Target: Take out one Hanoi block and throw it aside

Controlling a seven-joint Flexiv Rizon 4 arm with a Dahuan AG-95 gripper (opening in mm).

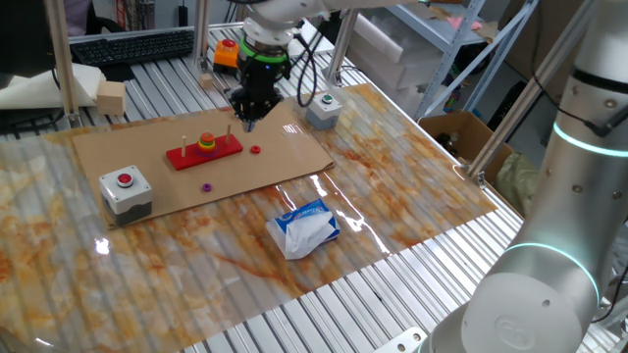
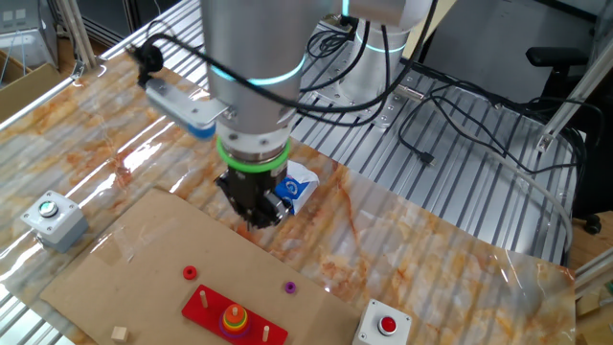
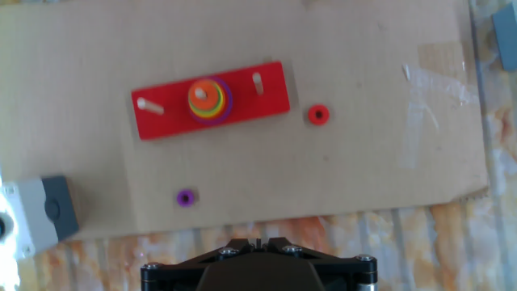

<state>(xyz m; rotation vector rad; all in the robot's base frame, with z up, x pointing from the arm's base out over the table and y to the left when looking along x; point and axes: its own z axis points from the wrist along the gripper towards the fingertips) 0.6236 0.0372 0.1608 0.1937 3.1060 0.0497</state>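
Heads up, your black two-finger gripper [image 1: 248, 120] hangs above the brown cardboard sheet [image 2: 124, 259] off the long side of the red pegged base [image 3: 210, 100], and the jaws are together. The tiny orange-red Hanoi block [image 3: 205, 91] you want sits on top of the coloured stack on the middle peg, so you'd need to travel sideways, mostly across the base's long axis, then drop straight down. Bare pegs stand either side of the stack, so come in square. The loose red ring [image 3: 318, 115] and the small purple disc [image 3: 186, 197] lie clear of that path, I'd say.
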